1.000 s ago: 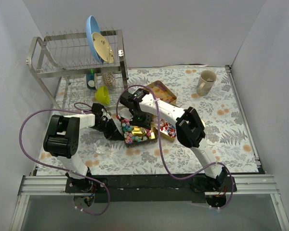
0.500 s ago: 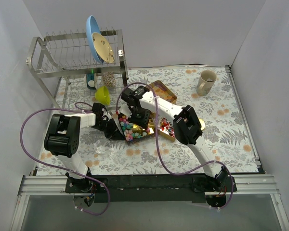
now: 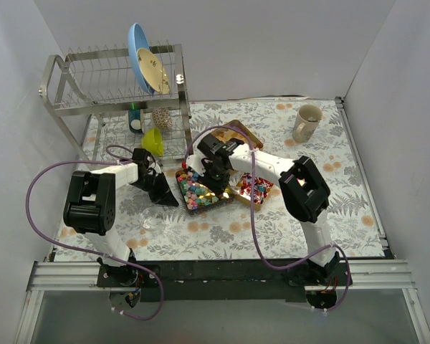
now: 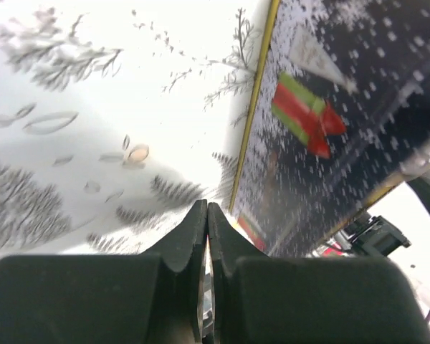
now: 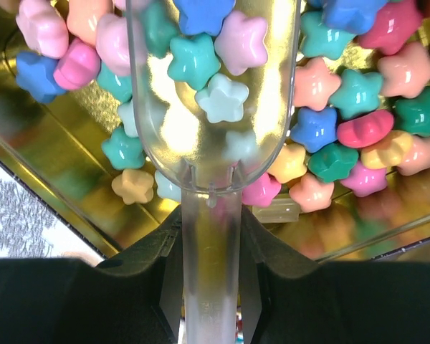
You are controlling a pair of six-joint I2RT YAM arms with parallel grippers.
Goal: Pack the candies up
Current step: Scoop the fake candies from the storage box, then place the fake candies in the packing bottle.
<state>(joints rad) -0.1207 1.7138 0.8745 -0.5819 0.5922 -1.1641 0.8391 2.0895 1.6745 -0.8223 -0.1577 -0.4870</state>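
— Filling gold tin: pastel star candies, several inside clear scoop.
— Scoop's axis?
— In line with right gripper, clamped on handle; bowl points away. Left gripper pinched closed, beside tin's wall.

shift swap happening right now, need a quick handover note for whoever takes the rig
Left end effector: shut, nothing seen in it, beside the outer wall of the tin.
Right end effector: shut on a clear scoop dipped into the star candies, a few in its bowl.
Red-white-blue wrapped candies sit just right of them.
Done: scoop loaded. Left: carry and pack it; how much remains is unclear.
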